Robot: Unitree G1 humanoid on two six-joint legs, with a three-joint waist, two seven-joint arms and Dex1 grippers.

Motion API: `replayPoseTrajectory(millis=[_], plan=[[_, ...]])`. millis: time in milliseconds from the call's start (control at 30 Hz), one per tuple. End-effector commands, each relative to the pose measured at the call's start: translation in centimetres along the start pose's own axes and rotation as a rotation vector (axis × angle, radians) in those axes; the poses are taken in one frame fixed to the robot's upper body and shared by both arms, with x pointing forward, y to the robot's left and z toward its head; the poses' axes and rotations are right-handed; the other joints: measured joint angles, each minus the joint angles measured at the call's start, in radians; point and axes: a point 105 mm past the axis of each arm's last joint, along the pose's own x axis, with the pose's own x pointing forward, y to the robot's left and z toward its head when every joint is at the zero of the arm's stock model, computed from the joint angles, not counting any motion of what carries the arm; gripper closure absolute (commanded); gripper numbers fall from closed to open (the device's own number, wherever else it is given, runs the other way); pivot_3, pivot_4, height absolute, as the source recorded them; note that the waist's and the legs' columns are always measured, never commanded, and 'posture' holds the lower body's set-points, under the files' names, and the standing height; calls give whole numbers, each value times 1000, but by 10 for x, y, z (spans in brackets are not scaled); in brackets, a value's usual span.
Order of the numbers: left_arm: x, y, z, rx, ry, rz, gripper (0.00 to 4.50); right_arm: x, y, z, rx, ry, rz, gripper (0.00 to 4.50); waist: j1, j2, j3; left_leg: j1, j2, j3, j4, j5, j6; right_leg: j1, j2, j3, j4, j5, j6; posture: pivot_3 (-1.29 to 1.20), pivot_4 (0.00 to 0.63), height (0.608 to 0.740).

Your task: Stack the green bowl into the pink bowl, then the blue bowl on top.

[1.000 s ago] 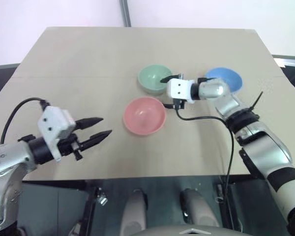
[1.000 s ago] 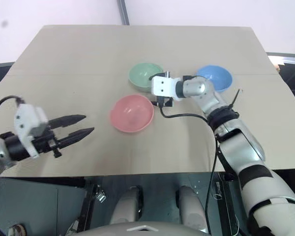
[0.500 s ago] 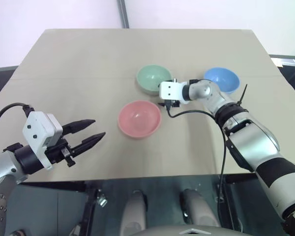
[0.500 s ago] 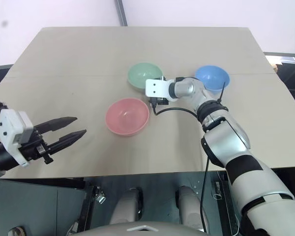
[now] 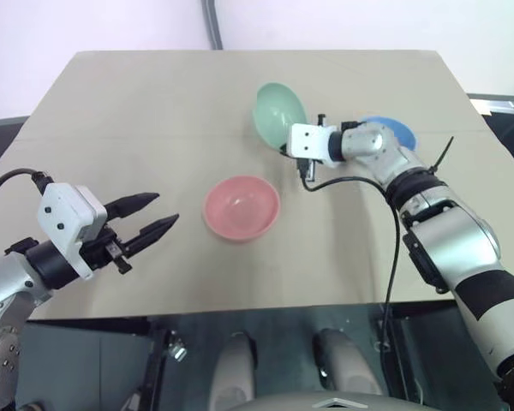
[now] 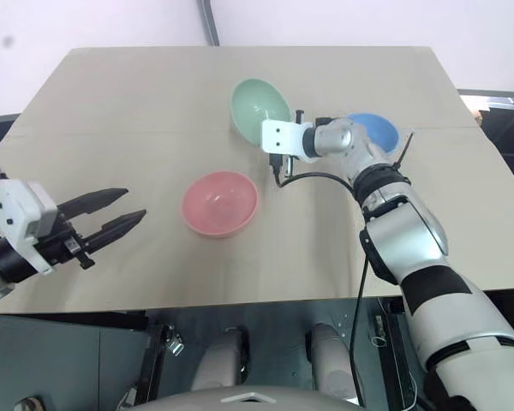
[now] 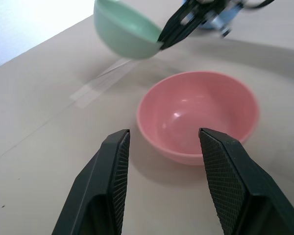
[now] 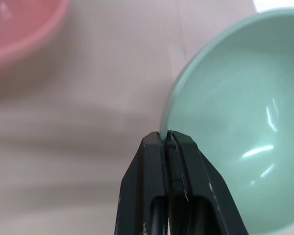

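One thin pinch is all my right gripper has on the rim of the small mint-green plastic bowl, tilted above the table; it could swing or slip before reaching the salmon-pink plastic bowl. My left gripper hangs half-open, empty.

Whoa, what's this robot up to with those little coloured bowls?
It is stacking bowls. Its right end effector is shut on the rim of the green bowl, holding it tilted above the table. The pink bowl, where the green one is meant to go, sits upright and empty nearer the robot. The blue bowl waits on the table behind the right arm. The left end effector hovers open off to the pink bowl's left, holding nothing.
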Motion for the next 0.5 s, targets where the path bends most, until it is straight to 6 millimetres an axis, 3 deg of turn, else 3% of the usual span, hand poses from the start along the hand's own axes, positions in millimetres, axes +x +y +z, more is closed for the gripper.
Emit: replayPoseTrajectory(millis=[33, 300, 433, 500], plan=[[0, 7, -2, 24, -10, 19, 2133, -11, -11, 47, -62, -215, 20, 4443, -1, 0, 0, 0, 0, 0, 0, 0, 0, 0, 0, 0, 0, 0, 0, 0, 150, 740], [-9, 23, -27, 24, 47, 42, 2133, -39, 53, 105, 19, -395, 291, 4443, 17, 0, 0, 0, 0, 0, 0, 0, 0, 0, 0, -1, 0, 0, 0, 0, 150, 740], [-9, 24, -30, 42, 56, 34, 2133, -42, 73, 105, 12, -330, 379, 4443, 17, 0, 0, 2, 0, 0, 0, 0, 0, 1, 0, 0, 1, 0, 0, 0, 150, 740], [-9, 24, -31, 46, 57, 27, 2133, -45, 75, 106, 12, -317, 392, 3753, 18, 0, 0, 2, 0, 0, 1, 0, 0, 1, 0, 0, 1, 0, 0, 0, 150, 740]])
